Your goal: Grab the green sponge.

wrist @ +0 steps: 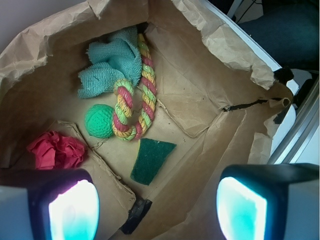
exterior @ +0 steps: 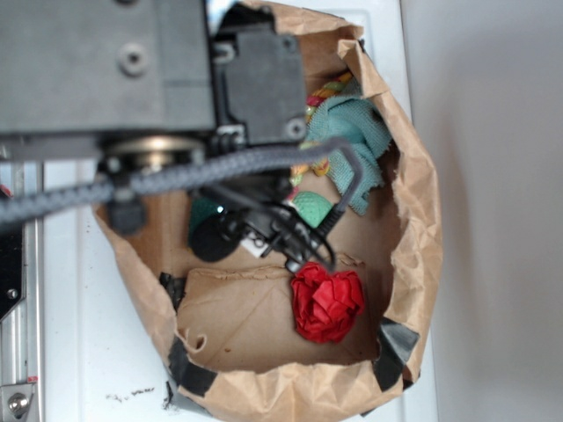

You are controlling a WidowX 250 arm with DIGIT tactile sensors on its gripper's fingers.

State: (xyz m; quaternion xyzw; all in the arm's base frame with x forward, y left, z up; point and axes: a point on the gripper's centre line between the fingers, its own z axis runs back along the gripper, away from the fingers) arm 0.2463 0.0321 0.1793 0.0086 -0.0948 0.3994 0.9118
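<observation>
No readable text, labels, brands, numbers or signs in either view, none on the crumpled brown paper bag (wrist: 210, 115), none on the black robot arm housing (exterior: 106, 70)

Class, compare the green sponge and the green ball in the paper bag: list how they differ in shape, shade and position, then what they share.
Shape: the sponge is a flat wedge; the ball is round.
Shade: the sponge is dark green; the ball is a lighter, brighter green.
Position: the sponge lies alone on bare paper; the ball sits against the rope toy.
Shared: both are green, similar in size, and rest on the bag floor.
</observation>
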